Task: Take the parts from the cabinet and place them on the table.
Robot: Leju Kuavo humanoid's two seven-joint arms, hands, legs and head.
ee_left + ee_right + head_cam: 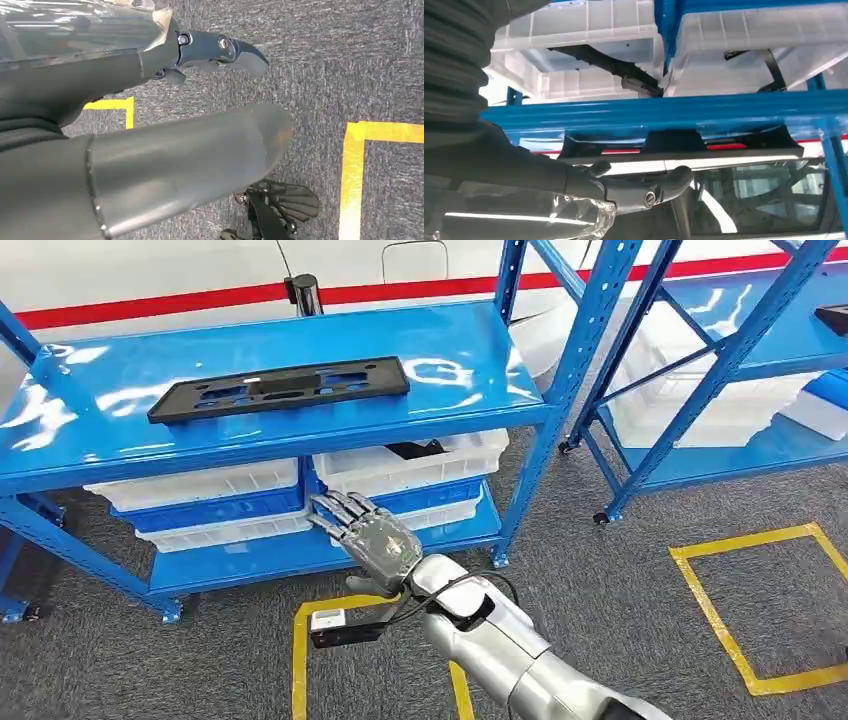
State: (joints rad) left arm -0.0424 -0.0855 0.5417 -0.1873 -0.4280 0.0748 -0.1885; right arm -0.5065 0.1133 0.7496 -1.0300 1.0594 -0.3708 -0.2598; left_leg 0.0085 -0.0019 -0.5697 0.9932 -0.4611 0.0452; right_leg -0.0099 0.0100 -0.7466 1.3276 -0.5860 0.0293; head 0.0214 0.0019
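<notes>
While the right hand (372, 537) hangs below and in front of the blue shelf (470, 350), its fingers (340, 508) spread and holding nothing, the flat black part (280, 388) lies untouched on top of that shelf. The likely fault is the hand striking the shelf's front lip on the way up, or nudging the thin part backward instead of gripping it. The left hand (150, 150) hangs over the floor; its fingers are open and holding nothing.

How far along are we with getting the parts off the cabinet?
Nothing looks done yet. The long black part lies flat on the blue cabinet's top shelf, untouched. The right hand is raised in front of the lower shelf bins, fingers apart, holding nothing. The left hand hangs over the floor. Grasping, carrying and placing remain.
</notes>
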